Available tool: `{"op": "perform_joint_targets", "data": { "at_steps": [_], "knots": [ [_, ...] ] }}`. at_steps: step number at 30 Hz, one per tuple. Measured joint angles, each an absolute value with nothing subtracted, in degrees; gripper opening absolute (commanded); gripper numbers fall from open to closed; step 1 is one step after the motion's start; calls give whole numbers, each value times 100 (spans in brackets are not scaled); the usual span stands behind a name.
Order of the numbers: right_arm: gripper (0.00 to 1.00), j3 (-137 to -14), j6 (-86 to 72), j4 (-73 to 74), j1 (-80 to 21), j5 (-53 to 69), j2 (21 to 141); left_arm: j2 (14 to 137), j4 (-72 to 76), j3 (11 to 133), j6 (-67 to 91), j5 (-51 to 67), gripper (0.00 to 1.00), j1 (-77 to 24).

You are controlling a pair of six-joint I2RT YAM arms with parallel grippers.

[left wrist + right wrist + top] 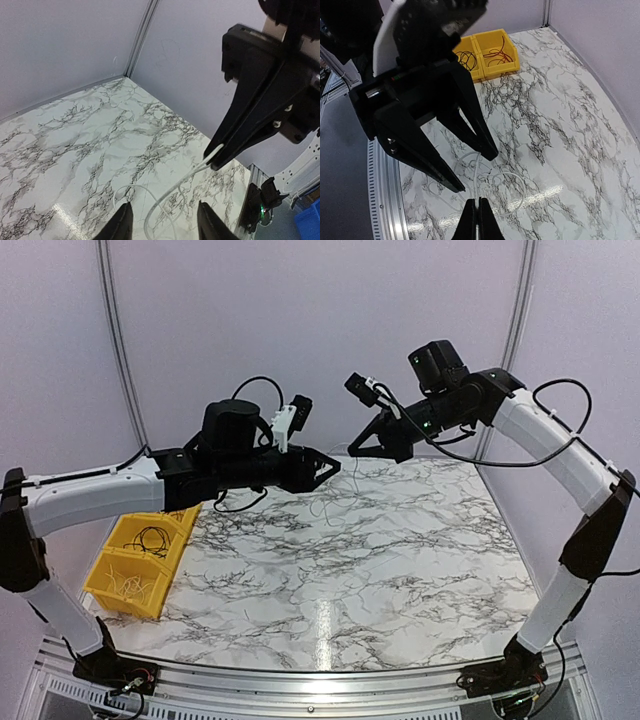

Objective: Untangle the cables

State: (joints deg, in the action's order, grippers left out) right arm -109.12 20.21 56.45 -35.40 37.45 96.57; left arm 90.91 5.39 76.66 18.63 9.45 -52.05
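The white cable is held up in the air over the far middle of the marble table, near 12 o'clock in the top view. It is pinched by the right gripper, whose jaws are closed tight on it. From there the cable is hung down, and a loose loop of it is hung in the air above the table.

The left gripper is placed just beside the right one, tip to tip. Its jaws are set partly apart, and the cable is seen running between them. Whether it is touched by them cannot be told.

A yellow bin is placed at 8 o'clock on the table. Black cables are coiled in one box of it, and red cables in the box next to it.
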Motion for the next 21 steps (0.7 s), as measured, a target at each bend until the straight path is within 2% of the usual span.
{"op": "perform_joint_targets", "data": {
  "at_steps": [4,6,8,10,17,21],
  "knots": [
    [0,-10862,2023,5645,-3555,3758,9629,9345,419,7690,1826,1039,9,-5183],
    [16,-10829,2023,5653,-3555,3754,9612,9397,399,7686,1828,1024,0,-5183],
    [40,-10781,2018,5649,-3557,3712,9590,9380,403,7660,1868,965,0,-5175],
    [51,-10728,1999,5638,-3557,3581,9561,9282,388,7570,1942,766,0,-5162],
    [54,-10425,1962,5577,-3267,3295,9362,8193,-779,7026,2530,-458,0,-5052],
    [54,-10359,1949,5564,-3055,3218,9334,7297,-1815,6696,3144,-1619,0,-5019]
  ]
}}
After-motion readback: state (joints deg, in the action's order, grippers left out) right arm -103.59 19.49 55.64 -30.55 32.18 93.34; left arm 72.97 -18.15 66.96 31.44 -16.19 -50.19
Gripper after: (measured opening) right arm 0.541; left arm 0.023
